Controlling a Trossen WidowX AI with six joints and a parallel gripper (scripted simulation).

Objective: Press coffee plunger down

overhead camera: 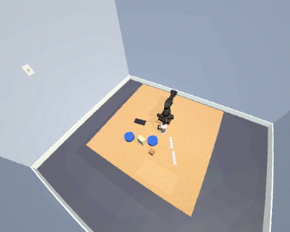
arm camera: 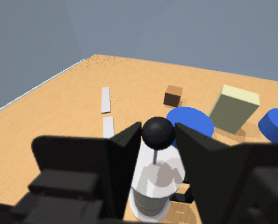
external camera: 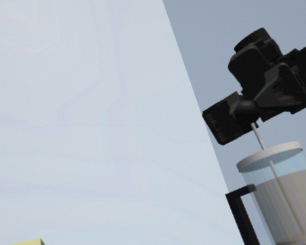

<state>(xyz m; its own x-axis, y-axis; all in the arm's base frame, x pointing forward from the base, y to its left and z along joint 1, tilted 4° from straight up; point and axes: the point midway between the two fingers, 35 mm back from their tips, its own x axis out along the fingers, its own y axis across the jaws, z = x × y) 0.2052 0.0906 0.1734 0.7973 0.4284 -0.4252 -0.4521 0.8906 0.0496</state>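
Note:
The coffee press (overhead camera: pixel 164 129) (external camera: pixel 282 199) (arm camera: pixel 151 204) stands on the table, with a clear body, a white lid (external camera: pixel 271 156) (arm camera: pixel 162 176) and a dark handle (external camera: pixel 241 213). The round black plunger knob (external camera: pixel 247 112) (arm camera: pixel 158 133) sits above the lid, with a short length of thin rod showing between them. My gripper (arm camera: pixel 157 126) is shut on the knob, one finger on each side. Inside the body the rod runs down toward the lower part. The bottom of the press is cut off in the exterior view.
Two blue discs (overhead camera: pixel 129 136) (overhead camera: pixel 152 140), a pale yellow block (overhead camera: pixel 141 140) (arm camera: pixel 234 110) and a brown cube (overhead camera: pixel 151 152) (arm camera: pixel 173 96) lie beyond the press. Two white strips (overhead camera: pixel 171 142) (overhead camera: pixel 173 157) lie on one side, a black flat rectangle (overhead camera: pixel 140 121) on the other.

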